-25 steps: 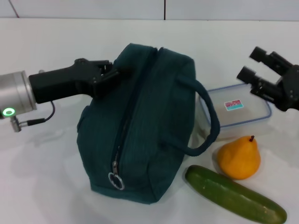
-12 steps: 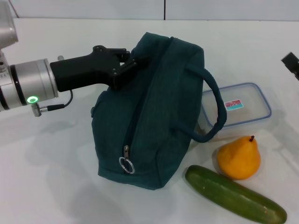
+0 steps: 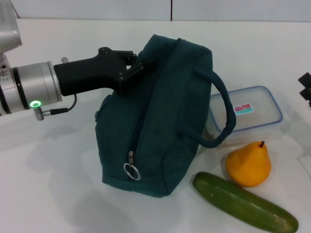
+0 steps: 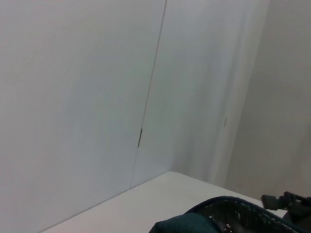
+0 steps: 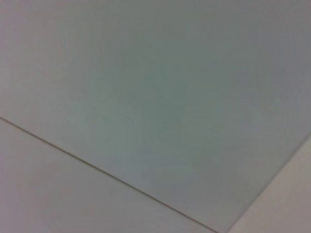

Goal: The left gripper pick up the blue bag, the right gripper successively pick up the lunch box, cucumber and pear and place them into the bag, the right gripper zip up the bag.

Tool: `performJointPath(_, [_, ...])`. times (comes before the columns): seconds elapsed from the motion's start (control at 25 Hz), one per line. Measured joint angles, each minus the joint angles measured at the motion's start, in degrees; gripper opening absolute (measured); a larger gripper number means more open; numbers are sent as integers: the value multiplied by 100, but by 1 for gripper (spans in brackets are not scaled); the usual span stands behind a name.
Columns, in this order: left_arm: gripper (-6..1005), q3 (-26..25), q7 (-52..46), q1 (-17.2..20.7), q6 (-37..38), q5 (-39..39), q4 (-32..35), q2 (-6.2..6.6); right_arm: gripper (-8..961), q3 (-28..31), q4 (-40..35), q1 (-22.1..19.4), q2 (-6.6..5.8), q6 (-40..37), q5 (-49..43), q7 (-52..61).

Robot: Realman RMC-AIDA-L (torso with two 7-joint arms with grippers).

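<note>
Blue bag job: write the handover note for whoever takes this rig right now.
Left pincer: clamped on the upper left side of the blue bag, which stands on the table, zipper open.
Right pincer: only a sliver shows at the right edge of the head view, holding nothing that can be seen.
Lunch box, pear and cucumber all lie on the table to the bag's right.
Done: bag gripped.
Left: load lunch box, cucumber, pear, then zip up.
</note>
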Motion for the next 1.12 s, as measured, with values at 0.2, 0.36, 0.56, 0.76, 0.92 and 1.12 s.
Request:
performJointPath(0.2, [121, 44, 43, -5, -13, 17, -58, -4, 825, 2, 104, 16, -1, 157, -11, 172])
performJointPath(0.36, [120, 54, 52, -5, -61, 12, -61, -6, 825, 19, 260, 85, -2, 279, -9, 213])
performJointPath(0.56, [120, 203, 61, -45, -68, 19, -61, -7, 824, 8, 568, 354, -1, 463, -25, 298])
performJointPath(0.76, [121, 243, 79, -57, -76, 20, -60, -7, 824, 45, 560, 464, -1, 755, -181, 543])
performJointPath(0.92, [120, 243, 210, -97, -76, 20, -149, -6, 825, 70, 587, 623, -2, 932, -286, 657])
performJointPath(1.12, [118, 244, 291, -172, -114, -1, -303, -6, 817, 85, 579, 802, -1, 915, -455, 767])
